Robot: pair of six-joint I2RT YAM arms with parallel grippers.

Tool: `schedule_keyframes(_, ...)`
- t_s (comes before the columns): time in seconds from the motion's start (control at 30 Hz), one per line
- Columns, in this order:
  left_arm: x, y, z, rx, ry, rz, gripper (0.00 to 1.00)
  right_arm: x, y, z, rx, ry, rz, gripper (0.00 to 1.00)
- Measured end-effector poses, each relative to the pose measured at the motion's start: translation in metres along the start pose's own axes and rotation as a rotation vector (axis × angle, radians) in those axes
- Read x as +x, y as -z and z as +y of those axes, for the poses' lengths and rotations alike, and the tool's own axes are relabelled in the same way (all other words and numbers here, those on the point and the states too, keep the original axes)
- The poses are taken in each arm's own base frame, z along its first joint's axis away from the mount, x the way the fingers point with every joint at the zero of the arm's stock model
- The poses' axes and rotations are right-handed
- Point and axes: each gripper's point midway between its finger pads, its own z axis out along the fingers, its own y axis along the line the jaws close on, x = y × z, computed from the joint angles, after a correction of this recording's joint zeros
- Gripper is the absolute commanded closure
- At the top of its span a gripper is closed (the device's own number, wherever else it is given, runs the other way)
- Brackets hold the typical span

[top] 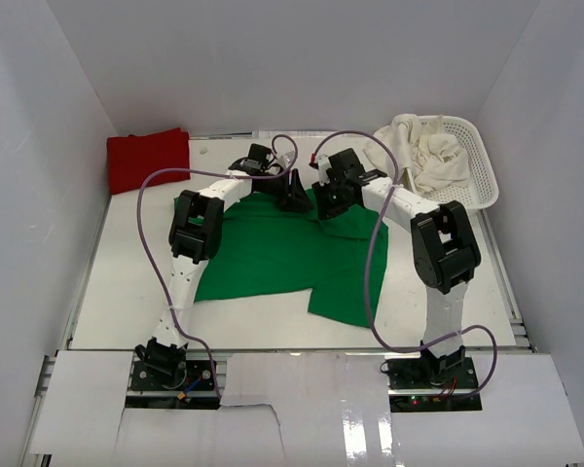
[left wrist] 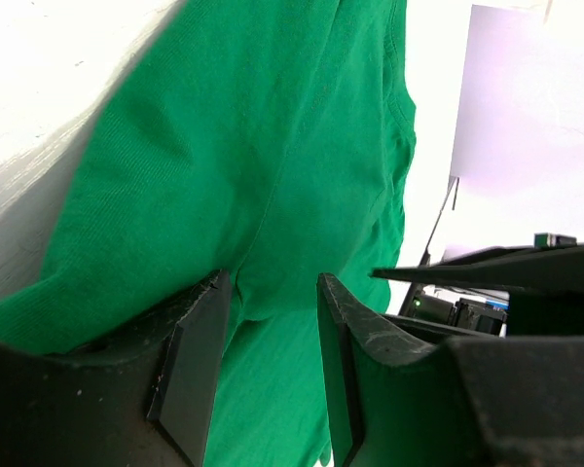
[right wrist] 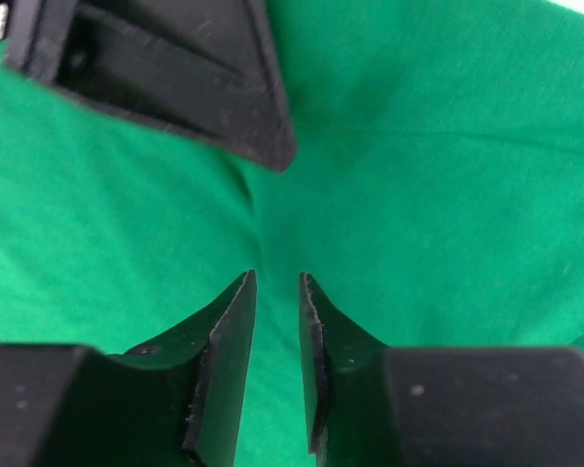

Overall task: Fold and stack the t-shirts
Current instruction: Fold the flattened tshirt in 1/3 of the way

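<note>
A bright green t-shirt [top: 273,255] lies spread out in the middle of the table. My left gripper [top: 294,197] and right gripper [top: 323,204] meet tip to tip over its far edge. In the left wrist view my left gripper [left wrist: 271,277] is open, with green cloth [left wrist: 253,146] creased between its jaws. In the right wrist view my right gripper [right wrist: 277,277] has its jaws a narrow gap apart over a crease in the green cloth [right wrist: 419,146]. The left gripper's finger [right wrist: 175,78] shows just ahead. A folded red t-shirt [top: 148,159] lies at the back left. Cream-white t-shirts [top: 433,156] are bunched at the back right.
The cream shirts sit in a white plastic mesh basket [top: 484,180] at the back right corner. White walls close in the table on three sides. Purple cables loop from both arms over the table.
</note>
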Motion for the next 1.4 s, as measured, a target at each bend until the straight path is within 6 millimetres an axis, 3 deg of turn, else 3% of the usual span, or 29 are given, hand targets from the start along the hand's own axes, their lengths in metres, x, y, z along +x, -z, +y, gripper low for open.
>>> schedule_keyframes(0.4, 0.000, 0.000, 0.000, -0.001, -0.006, 0.002, 0.48, -0.006, -0.027, 0.002, 0.002, 0.031, 0.015, 0.75)
schedule_keyframes(0.73, 0.000, 0.000, 0.001, -0.002, -0.008, 0.003, 0.48, -0.005, -0.034, 0.001, 0.001, 0.029, 0.023, 0.78)
schedule_keyframes(0.97, 0.001, 0.000, 0.001, -0.002, -0.009, 0.003, 0.48, 0.020, -0.041, 0.001, -0.005, 0.017, 0.071, 0.79)
schedule_keyframes(1.13, 0.001, 0.000, 0.001, -0.002, -0.009, 0.003, 0.48, 0.022, -0.041, 0.002, -0.008, 0.018, 0.057, 0.79)
schedule_keyframes(1.4, 0.003, 0.001, 0.001, -0.005, 0.002, 0.011, 0.48, 0.037, -0.026, 0.007, -0.011, -0.008, 0.081, 0.76)
